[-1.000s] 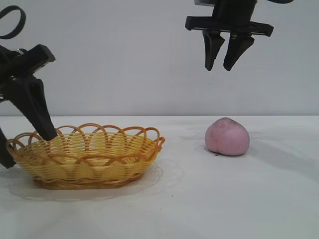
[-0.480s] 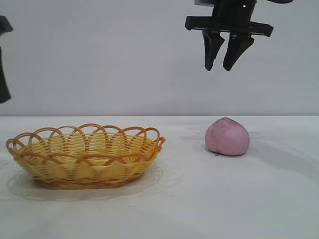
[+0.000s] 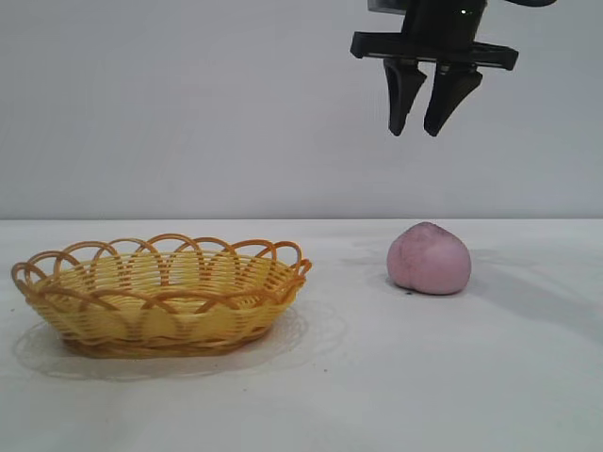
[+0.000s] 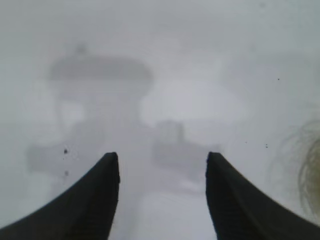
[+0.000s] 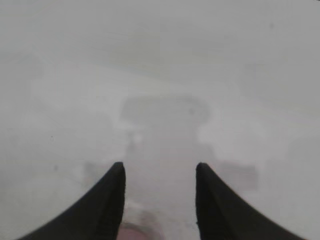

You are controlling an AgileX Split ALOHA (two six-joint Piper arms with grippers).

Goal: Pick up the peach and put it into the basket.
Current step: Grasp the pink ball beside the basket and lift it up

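Overhead, the right gripper (image 3: 421,128) hangs with fingers (image 3: 402,99) parted, empty, at twelve o'clock above the peach (image 3: 429,258); the left gripper's (image 4: 162,200) fingers also stand apart, empty

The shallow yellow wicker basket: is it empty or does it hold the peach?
Empty. The shallow yellow wicker basket holds nothing, and the rounded pale pink peach sits apart on the white table.

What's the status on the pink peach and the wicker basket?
Right tool open, hanging above the pale pink rounded peach. Left tool open, nothing between its fingers. Peach on table, apart from the yellow woven basket. Nothing in the way.
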